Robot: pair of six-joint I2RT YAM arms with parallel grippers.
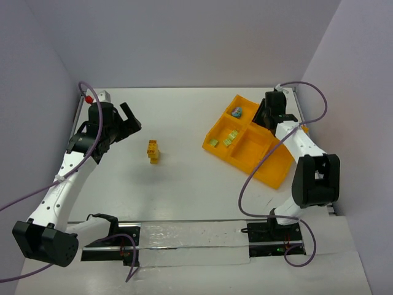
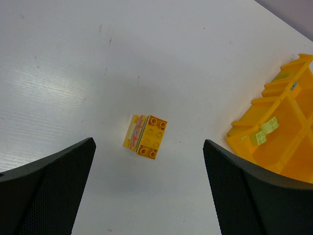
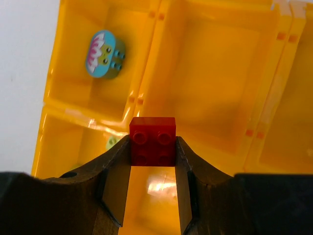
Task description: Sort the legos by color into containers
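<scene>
A yellow lego stack (image 1: pixel 153 151) lies on the white table, seen ahead of the wide-apart black fingers (image 2: pixel 54 181) in the left wrist view as yellow bricks (image 2: pixel 145 136). My left gripper (image 1: pixel 130 120) hovers open and empty to its left. My right gripper (image 3: pixel 152 147) is shut on a red lego (image 3: pixel 152 141), held over the orange-yellow tray (image 1: pixel 270 169). A teal-blue brick (image 3: pixel 103 55) lies in the neighbouring far compartment. Light green bricks (image 1: pixel 231 138) lie in the left compartment. In the top view the right gripper (image 1: pixel 263 118) hides the red brick.
The tray's dividers (image 3: pixel 146 73) lie below the red brick. A red cable connector (image 1: pixel 90 97) sits at the back left by the wall. Purple cables loop off both arms. A metal rail (image 1: pixel 184 236) runs along the near edge.
</scene>
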